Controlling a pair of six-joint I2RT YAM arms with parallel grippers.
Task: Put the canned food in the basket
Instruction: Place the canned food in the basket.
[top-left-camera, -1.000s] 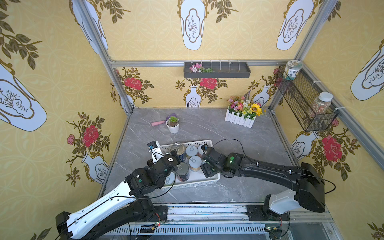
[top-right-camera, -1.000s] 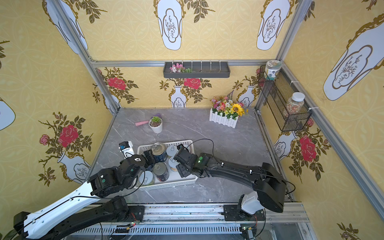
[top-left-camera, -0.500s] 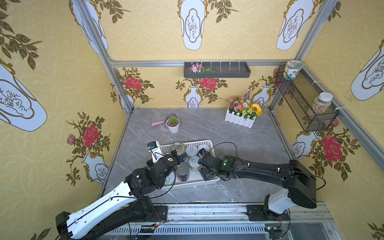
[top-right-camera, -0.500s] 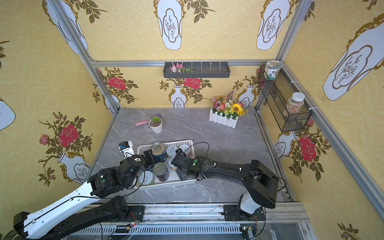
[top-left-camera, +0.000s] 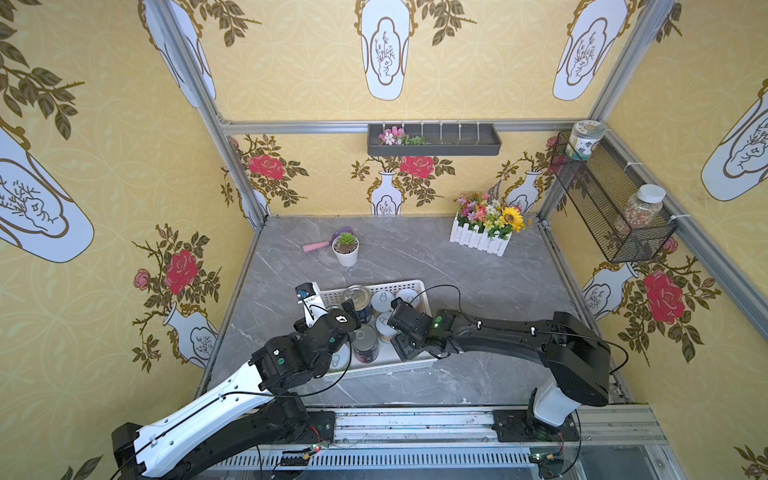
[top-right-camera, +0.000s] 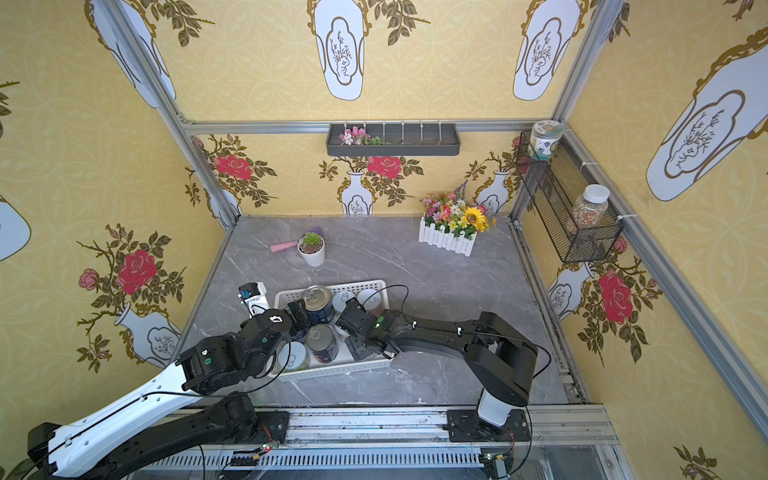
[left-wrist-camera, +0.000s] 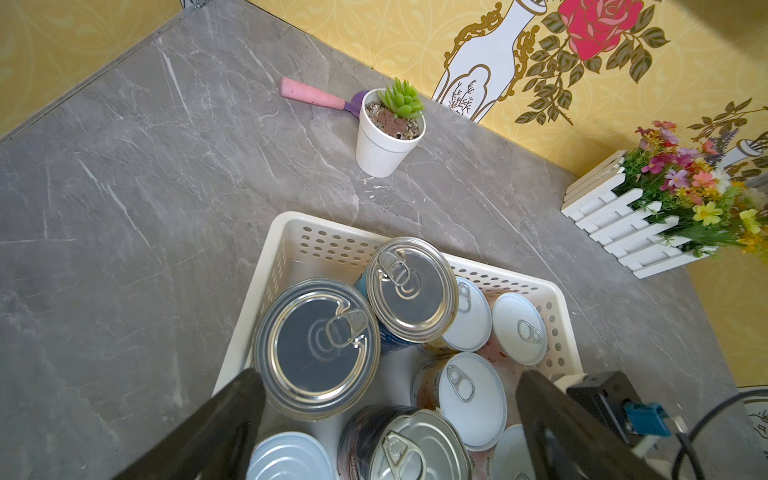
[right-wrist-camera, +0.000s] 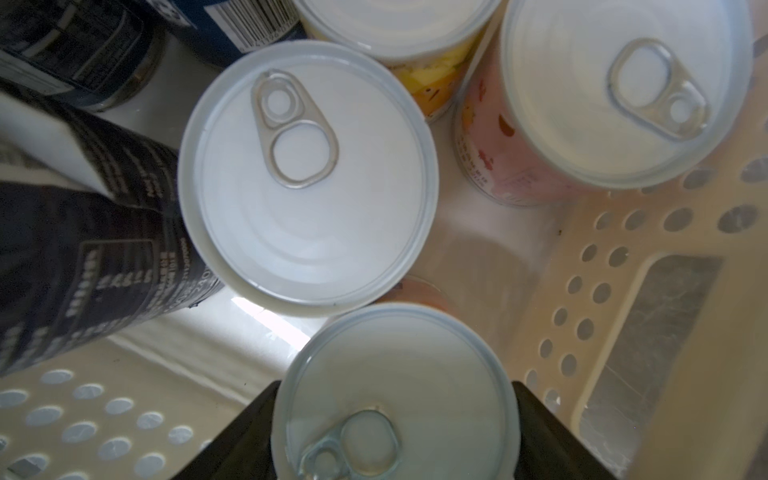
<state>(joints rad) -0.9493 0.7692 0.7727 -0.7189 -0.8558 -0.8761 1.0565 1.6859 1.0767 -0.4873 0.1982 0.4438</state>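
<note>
Grey desk (top-left-camera: 478, 291): bare to the right of the basket, so there is room to withdraw.
White basket (top-left-camera: 399, 286): sits at 6 o'clock, its perforated wall just beside the arriving can.
Right hand (right-wrist-camera: 392, 392): pushed farther in over the last second. Its fingers flank a can; cannot tell whether it is gripped or freed.
Left hand (left-wrist-camera: 388, 374): spread wide and empty above the cans.
White-lidded can (right-wrist-camera: 395, 365): at the basket's 4 o'clock, seemingly the eighth and last.

Grey marble tabletop (top-left-camera: 457, 270), white basket (top-left-camera: 382, 287), potted succulent (top-left-camera: 345, 248), pink scoop (top-left-camera: 318, 246), flower planter (top-left-camera: 482, 237)

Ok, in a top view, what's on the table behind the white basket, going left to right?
pink-handled scoop → potted succulent → white picket planter of flowers
</note>
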